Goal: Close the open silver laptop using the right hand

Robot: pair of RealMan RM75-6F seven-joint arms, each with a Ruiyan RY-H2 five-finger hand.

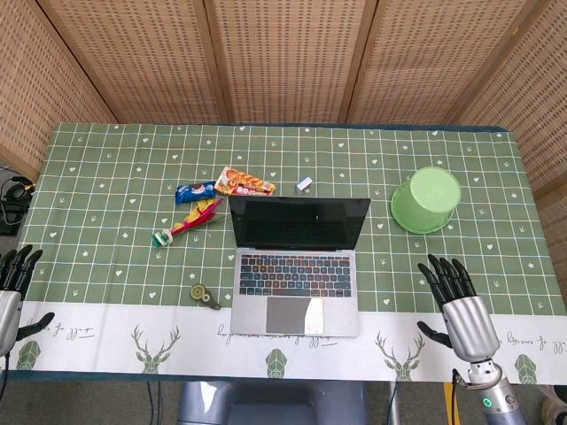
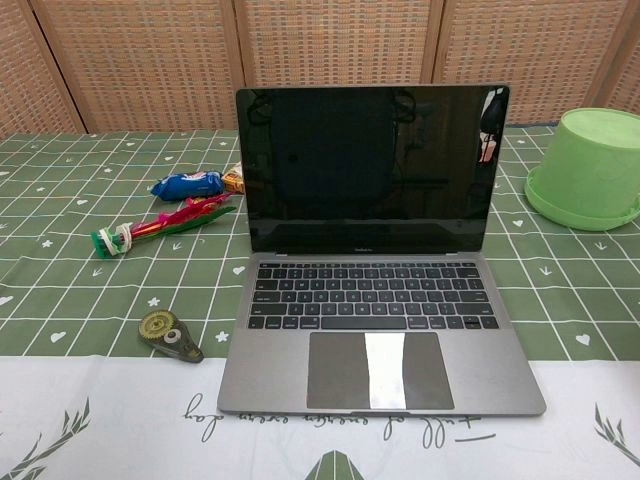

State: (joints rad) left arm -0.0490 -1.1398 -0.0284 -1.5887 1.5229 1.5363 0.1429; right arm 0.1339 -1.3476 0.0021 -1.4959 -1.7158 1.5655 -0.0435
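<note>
the silver laptop [image 1: 297, 270] sits open at the near middle of the table [image 1: 106, 159], its base close to the near edge and its dark screen [image 1: 299, 222] standing up at the far side of the keyboard, facing the robot. the hinge line, and so the lid's long axis, runs left to right across the table.

the right hand [image 1: 458, 304] rests at the near right edge with its fingers [image 1: 447, 276] apart and pointing toward the far side, holding nothing. the laptop lies to its left, well apart from it, and the top edge of the lid is both left of and farther away than the fingertips. the left hand [image 1: 15, 276] is at the near left edge, fingers also spread and empty, and it sits farther from the laptop than the right hand does. neither hand shows in the chest view.

judging from this, nothing of the closing has begun. the move to come would need the right hand to travel left and away, get behind the screen's top edge, and press it down toward the near side. an upturned green bucket [image 1: 426, 200] stands just right of the screen, near that path, and could be clipped.

left of the laptop lie snack packets [image 1: 219, 187], a red and green wrapped item [image 1: 186, 222] and a small tape dispenser [image 1: 205, 296]; a small white object [image 1: 304, 184] lies beyond the screen.
</note>
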